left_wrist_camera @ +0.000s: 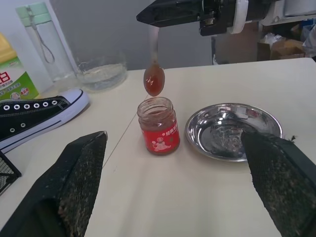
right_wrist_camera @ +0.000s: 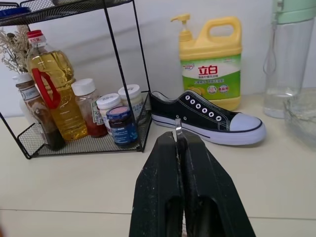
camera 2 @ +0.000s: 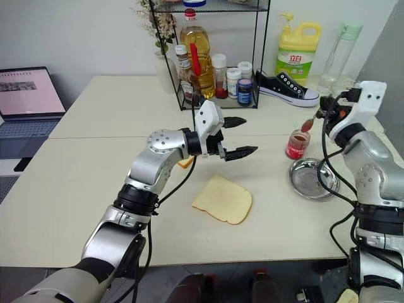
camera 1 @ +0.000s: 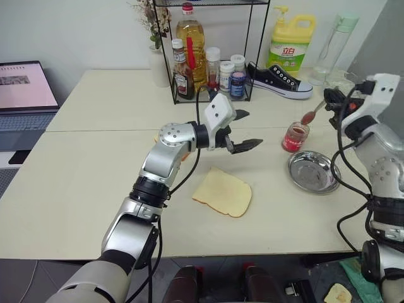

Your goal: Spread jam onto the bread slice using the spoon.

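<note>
Red jam (left_wrist_camera: 159, 132): sits in a small clear glass jar at centre of the left wrist view, lid off; in the left eye view the jar stands right of centre, near the round steel dish but apart from it.
Spoon (left_wrist_camera: 154, 79): hangs bowl-down just above the jar's mouth, its bowl coated in red; the handle runs up into the right gripper.
Right gripper (right_wrist_camera: 180, 140): black fingers pressed together on the thin metal handle, whose tip pokes out between them; in the left eye view it is at the right edge, above and right of the jar.
Left gripper (camera 1: 245, 130): fingers spread wide, nothing between them, pointing toward the right of the frame, hovering over the table at centre, above the bread.
Bread slice (camera 1: 223, 192): pale yellow, squarish, lying flat on the table below centre of the frame, its top bare of jam as far as I can see.
Steel dish (camera 1: 312, 172): lower right of the jar, seemingly with nothing in it.
Wire rack (right_wrist_camera: 74, 74): upper left of the right wrist view, holding an oil bottle and small jars.
Black sneaker (right_wrist_camera: 205, 117): just right of the rack, before a yellow detergent bottle (right_wrist_camera: 211, 61).
Laptop (camera 1: 25, 101): upper left edge, lid up.
</note>
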